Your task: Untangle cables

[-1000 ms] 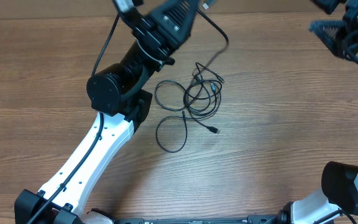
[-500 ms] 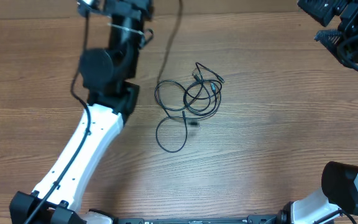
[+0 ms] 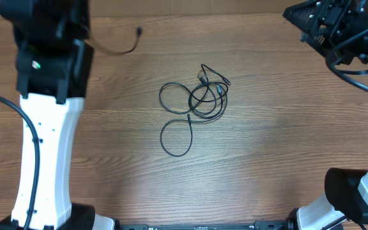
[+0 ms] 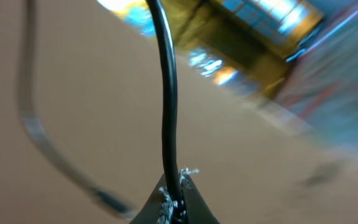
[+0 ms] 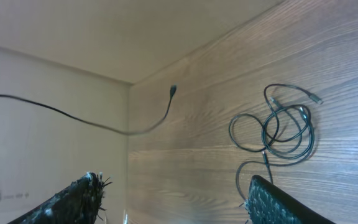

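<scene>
Update: left arm has swung from over the pile out to the far left corner, taking one cable with it. left gripper (image 4: 174,208) is clamped on that held cable (image 4: 168,93); the left wrist view shows the cord pinched right at the jaw tips. That view is smeared, so I can't say how far along the cord the grip sits.

- The held cable's plug end (image 3: 137,30) now hangs in the air at upper left, well apart from the pile.
- The plug that lay just below and right of the pile a second ago is gone from that spot. Reads as one cord pulled clean out.
- The tangle (image 3: 206,96) sits mid-table (image 3: 286,160), same place and same shape. The loose loop (image 3: 162,137) trailing out below it is undisturbed, so the pull didn't drag the rest.
- right gripper (image 5: 173,193) is up at the far right edge with fingers spread and nothing between them. It has shifted inward slightly but isn't over the pile.

What it means: first separation looks done. What's left is the knotted cluster plus that loop. Probably two cords or so, but they're too thin in the overhead view to count. My call for the next step is to set the held cable down clear of the pile, then work the cluster.
</scene>
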You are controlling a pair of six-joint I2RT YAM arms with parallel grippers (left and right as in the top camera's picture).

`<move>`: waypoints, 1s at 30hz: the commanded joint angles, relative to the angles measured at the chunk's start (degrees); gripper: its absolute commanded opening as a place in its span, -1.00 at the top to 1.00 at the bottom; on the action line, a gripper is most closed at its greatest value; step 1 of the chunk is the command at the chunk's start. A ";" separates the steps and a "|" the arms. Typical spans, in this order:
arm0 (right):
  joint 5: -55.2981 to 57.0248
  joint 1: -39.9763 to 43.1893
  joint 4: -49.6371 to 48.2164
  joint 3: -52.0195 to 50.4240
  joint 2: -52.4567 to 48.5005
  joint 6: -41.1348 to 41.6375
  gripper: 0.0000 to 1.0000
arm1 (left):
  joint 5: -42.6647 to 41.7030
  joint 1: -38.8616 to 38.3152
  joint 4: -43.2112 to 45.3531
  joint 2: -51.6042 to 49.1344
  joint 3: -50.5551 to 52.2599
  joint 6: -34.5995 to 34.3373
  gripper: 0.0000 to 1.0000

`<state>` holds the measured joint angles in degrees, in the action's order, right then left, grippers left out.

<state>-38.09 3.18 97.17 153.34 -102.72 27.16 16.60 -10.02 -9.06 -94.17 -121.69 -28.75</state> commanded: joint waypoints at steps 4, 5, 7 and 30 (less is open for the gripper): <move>2.80 -3.61 -0.13 0.72 0.57 -0.72 -0.48 | 2.27 9.97 -13.09 -8.81 -0.33 15.08 0.92; 3.13 -4.13 -0.13 0.72 0.57 -0.92 -0.48 | 1.31 11.10 -14.38 -9.99 -0.33 15.50 0.91; 3.15 -5.73 -0.13 0.72 0.57 -4.04 -0.48 | -2.38 14.14 -15.82 -13.66 -0.33 17.40 0.92; 5.03 -11.80 -0.13 0.72 0.57 -5.16 -0.52 | -13.62 26.51 -36.76 -20.55 -0.28 21.55 0.65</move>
<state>-33.98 -8.34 97.17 153.34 -102.72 22.50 3.11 16.27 -40.12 -114.52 -121.60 -10.70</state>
